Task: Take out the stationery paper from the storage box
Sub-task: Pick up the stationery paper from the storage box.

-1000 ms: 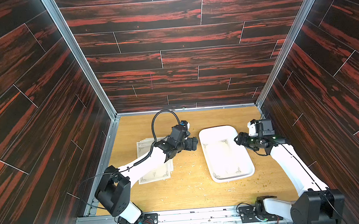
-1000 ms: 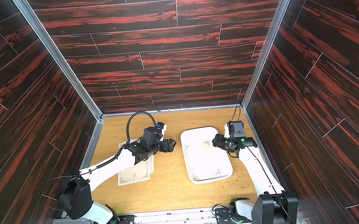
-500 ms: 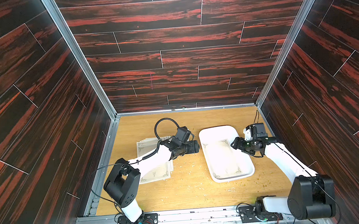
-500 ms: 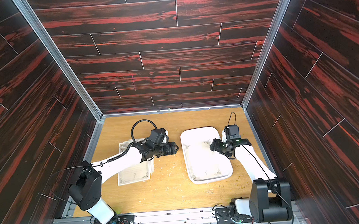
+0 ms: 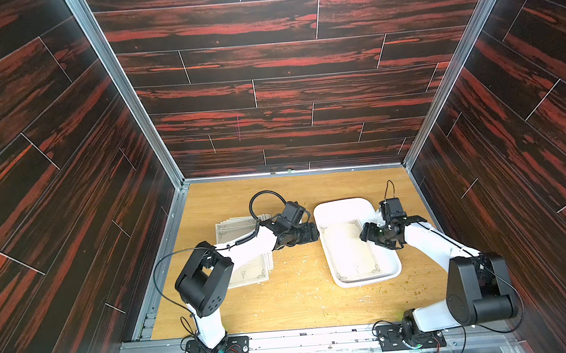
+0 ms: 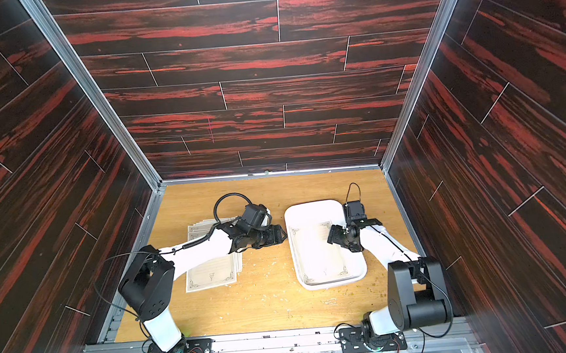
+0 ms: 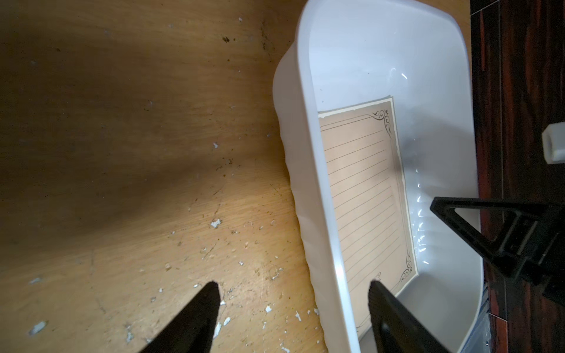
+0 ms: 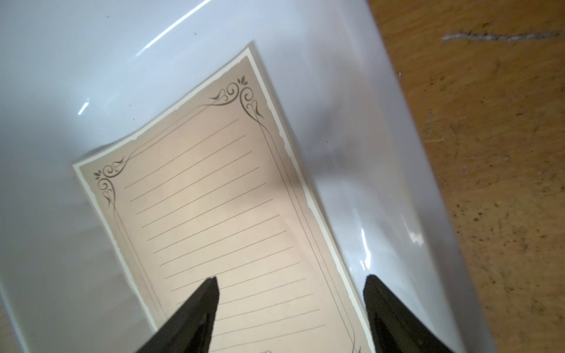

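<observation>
The white storage box (image 5: 341, 202) (image 6: 311, 204) lies right of centre on the wooden table. One sheet of stationery paper (image 5: 348, 247) (image 6: 317, 250), cream with ruled lines and corner flourishes, lies flat inside it. My left gripper (image 5: 314, 231) (image 7: 294, 287) is open and straddles the box's left rim (image 7: 318, 195), one finger over the table, the other over the paper (image 7: 367, 195). My right gripper (image 5: 364, 236) (image 8: 291, 280) is open inside the box, low over the sheet's (image 8: 220, 198) right edge. It holds nothing.
A fanned stack of like sheets (image 5: 247, 271) (image 6: 213, 274) lies on the table under my left arm. Pale flecks (image 7: 215, 223) litter the wood between stack and box. Dark panelled walls (image 5: 74, 232) close in on three sides.
My left gripper has moved right, up to the box's left rim. My right gripper has moved down inside the box to a spot low over the sheet's right edge.
</observation>
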{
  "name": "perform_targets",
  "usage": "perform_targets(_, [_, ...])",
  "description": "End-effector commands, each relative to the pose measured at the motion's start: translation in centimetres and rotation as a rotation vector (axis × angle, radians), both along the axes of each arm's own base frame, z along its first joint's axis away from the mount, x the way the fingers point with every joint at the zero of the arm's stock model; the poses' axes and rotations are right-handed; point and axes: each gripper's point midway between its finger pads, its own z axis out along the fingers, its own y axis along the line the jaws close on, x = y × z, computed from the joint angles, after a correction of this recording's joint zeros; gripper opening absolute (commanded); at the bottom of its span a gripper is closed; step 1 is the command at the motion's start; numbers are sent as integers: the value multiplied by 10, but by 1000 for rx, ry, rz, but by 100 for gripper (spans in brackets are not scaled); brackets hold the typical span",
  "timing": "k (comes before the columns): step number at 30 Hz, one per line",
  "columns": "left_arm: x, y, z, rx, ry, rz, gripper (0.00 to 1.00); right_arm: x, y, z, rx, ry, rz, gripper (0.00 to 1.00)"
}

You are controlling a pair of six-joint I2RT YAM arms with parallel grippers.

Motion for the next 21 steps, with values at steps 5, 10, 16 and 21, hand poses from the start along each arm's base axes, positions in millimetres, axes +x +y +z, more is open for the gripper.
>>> perform_targets(5, [8,-14,16,-39,-13,-9,78,-4,0,-22,-41,38,-4,78])
perform_targets(10, [9,-17,14,-41,-6,-10,78,-2,0,-26,-53,39,-10,78])
perform_targets(16, [10,-21,14,-47,1,-17,78,-6,0,-36,-56,66,-12,78])
perform_targets(21, [9,-23,12,-52,10,-14,78,-6,2,-40,-51,83,-5,78])
